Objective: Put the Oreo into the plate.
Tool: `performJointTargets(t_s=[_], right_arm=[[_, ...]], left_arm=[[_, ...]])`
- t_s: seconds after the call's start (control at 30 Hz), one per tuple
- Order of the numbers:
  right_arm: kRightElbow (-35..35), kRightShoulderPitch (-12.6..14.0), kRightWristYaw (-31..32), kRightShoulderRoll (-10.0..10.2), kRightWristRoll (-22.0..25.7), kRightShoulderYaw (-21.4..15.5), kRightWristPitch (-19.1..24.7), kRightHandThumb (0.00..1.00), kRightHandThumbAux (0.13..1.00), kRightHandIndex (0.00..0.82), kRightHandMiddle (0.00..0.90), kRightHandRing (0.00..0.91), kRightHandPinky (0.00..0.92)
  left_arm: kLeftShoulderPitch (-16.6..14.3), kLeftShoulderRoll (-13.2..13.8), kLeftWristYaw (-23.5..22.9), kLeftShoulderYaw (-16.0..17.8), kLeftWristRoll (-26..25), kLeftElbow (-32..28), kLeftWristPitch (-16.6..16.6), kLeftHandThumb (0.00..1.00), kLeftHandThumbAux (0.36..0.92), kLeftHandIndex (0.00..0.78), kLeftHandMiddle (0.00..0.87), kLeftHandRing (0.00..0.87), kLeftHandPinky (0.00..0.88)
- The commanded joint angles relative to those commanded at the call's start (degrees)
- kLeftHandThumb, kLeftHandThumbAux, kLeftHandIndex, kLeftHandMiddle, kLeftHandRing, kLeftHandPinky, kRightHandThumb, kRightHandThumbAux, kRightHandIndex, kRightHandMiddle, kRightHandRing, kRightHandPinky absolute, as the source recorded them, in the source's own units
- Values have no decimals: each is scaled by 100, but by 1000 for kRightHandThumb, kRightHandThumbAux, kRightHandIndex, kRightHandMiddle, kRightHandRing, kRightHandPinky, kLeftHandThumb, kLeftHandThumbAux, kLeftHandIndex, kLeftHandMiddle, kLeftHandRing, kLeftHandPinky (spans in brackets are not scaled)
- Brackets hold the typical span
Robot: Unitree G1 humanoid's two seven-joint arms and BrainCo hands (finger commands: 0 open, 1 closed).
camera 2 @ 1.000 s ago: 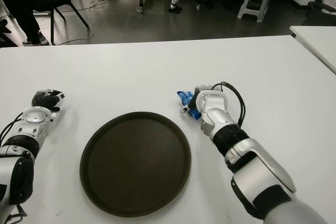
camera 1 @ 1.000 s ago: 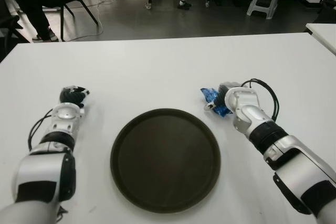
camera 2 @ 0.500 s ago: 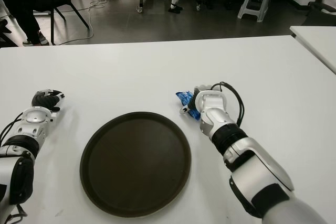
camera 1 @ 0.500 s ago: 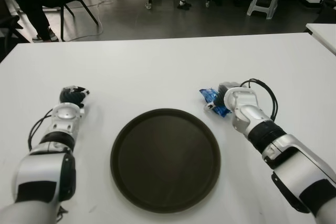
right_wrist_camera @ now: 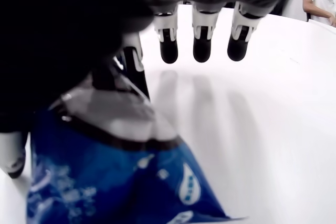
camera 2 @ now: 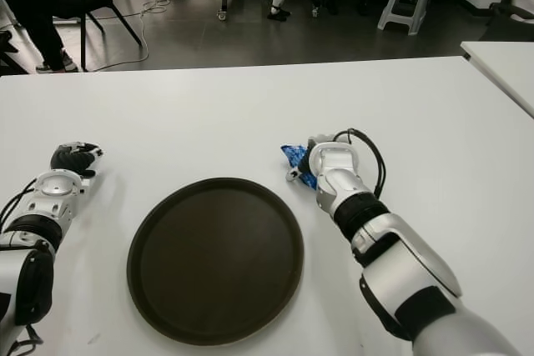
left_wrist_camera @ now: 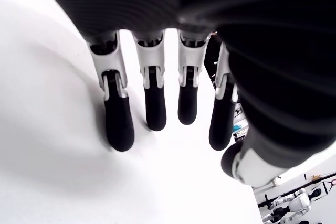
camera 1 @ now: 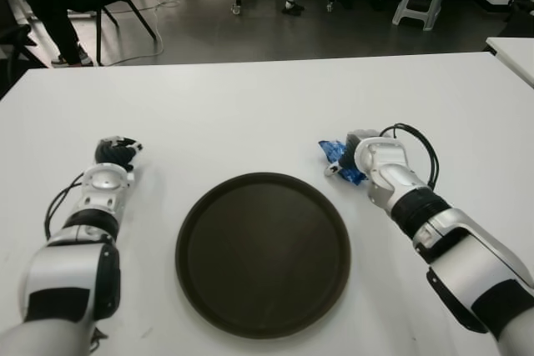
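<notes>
- Plate (camera 1: 262, 253): dark, round, empty, nearest on the white table (camera 1: 250, 114), between the two arms.
- Left hand (camera 1: 115, 152): idle at the plate's left, well apart from it. Wrist view shows its fingers (left_wrist_camera: 155, 103) straight and spread, holding nothing.
- Right hand (camera 1: 360, 149): at the plate's far-right edge, on the Oreo pack (camera 1: 340, 158).
- Right wrist view: blue wrapper sits against the palm side with one digit beside it, three fingers (right_wrist_camera: 202, 38) extended beyond it. Looks like a partial pinch, not a closed wrap; can't confirm a firm hold.
- Oreo pack is just beside the plate rim, not in the plate.
- Handling guess: light, crinkly, slick foil, biscuits inside break easily. Pinch across the body, moderate force.
</notes>
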Motion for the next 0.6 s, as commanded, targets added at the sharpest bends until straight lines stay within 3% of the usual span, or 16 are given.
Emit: performJointTargets(t_s=[0.3,0.47,0.57,0.6], right_arm=[[171,-64,-21,59,6,-13,24,0,465,541,62,0,0],[219,-85,-79,58,-26,8,19,0,477,502,49,0,0],[174,-33,-276,31,-65,14,-10,32,541,468,34,0,0],[153,-5,-364,18,-71,10,-33,93,583,473,35,0,0]], left_arm=[[-5,13,33,-32,24,2,17,690,712,411,221,200,96],[-8,15,47,-53,41,7,32,690,712,411,209,192,95],[-10,16,45,-61,47,11,42,689,713,409,207,196,102],[-10,16,41,-63,48,11,43,689,713,409,209,199,103]])
